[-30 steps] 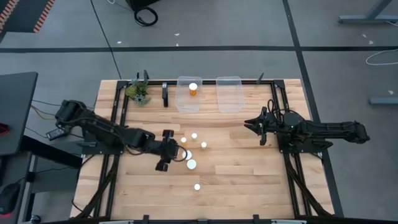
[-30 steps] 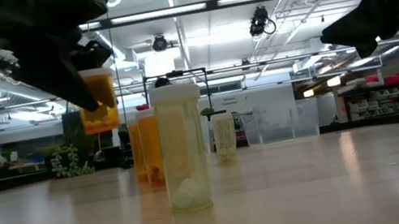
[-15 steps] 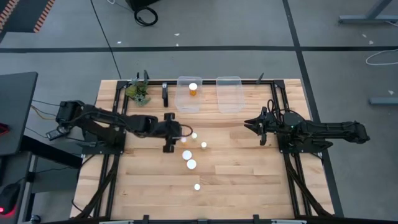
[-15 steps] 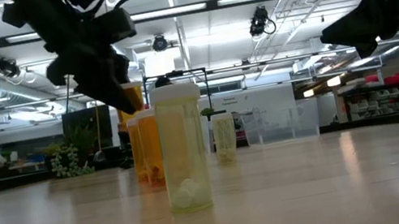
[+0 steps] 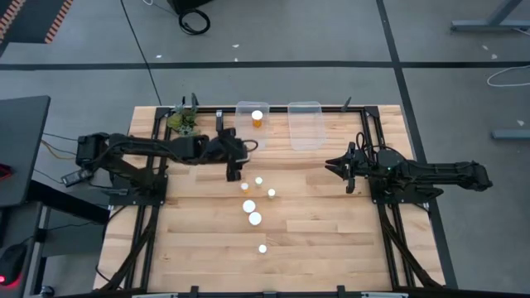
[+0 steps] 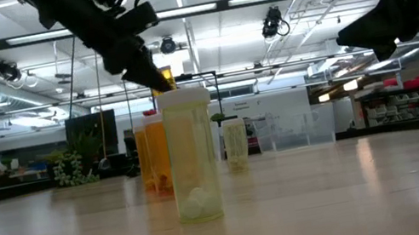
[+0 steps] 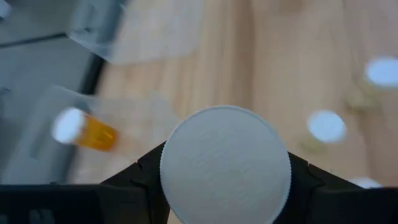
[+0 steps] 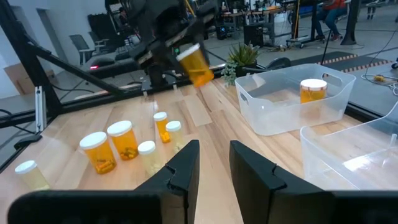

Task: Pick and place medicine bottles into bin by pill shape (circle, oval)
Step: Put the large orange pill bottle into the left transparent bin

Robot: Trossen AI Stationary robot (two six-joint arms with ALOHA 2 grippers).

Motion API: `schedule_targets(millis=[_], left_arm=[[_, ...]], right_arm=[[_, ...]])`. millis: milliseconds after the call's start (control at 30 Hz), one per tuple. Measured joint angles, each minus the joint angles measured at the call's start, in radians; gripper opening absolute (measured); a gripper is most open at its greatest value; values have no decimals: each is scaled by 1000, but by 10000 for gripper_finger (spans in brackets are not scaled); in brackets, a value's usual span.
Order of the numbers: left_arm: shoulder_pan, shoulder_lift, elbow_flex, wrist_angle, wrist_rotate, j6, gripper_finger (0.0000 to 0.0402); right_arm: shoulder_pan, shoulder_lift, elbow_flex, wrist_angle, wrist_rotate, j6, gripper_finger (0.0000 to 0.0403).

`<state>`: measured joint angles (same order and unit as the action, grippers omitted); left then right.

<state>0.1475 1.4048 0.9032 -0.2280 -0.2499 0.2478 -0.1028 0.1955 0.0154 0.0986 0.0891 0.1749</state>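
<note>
My left gripper (image 5: 235, 169) is shut on an orange medicine bottle (image 8: 197, 66) with a white cap (image 7: 225, 165), held above the table just short of the bins. Several more bottles (image 5: 255, 218) stand upright on the wood nearer the front. The left clear bin (image 5: 251, 136) holds one upright bottle (image 5: 257, 117); the right clear bin (image 5: 305, 126) shows nothing inside. My right gripper (image 5: 334, 165) hovers at the table's right, pointing level, its fingers (image 8: 186, 163) a narrow gap apart with nothing between them. My left gripper pinches the bottle between its two fingers (image 7: 140, 177), one on each side just under the cap's rim (image 7: 168, 186). The fingers slant down from the table's left. The bottle is lifted clear and hangs tilted, its orange body (image 8: 200, 70) below the fingers.
A small green plant (image 5: 184, 122) sits at the far left corner beside a dark upright post (image 5: 219, 126). A black metal frame (image 5: 368, 136) runs along the table's sides. Bare wood lies between the bottle cluster and my right gripper.
My left gripper has swung toward the table's far edge and the left bin, rising a little and turning, carrying the bottle clear of the table. The standing bottles and my right arm have stayed put.
</note>
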Motion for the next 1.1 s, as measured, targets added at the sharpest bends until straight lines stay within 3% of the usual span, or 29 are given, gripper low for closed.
schedule_targets(millis=[633, 1100], left_arm=[[280, 31, 62, 191, 52, 52, 208], [363, 224, 62, 308, 88, -2, 207]], right_arm=[[0, 0, 0, 0, 0, 0, 95], [0, 0, 0, 0, 0, 0, 95]])
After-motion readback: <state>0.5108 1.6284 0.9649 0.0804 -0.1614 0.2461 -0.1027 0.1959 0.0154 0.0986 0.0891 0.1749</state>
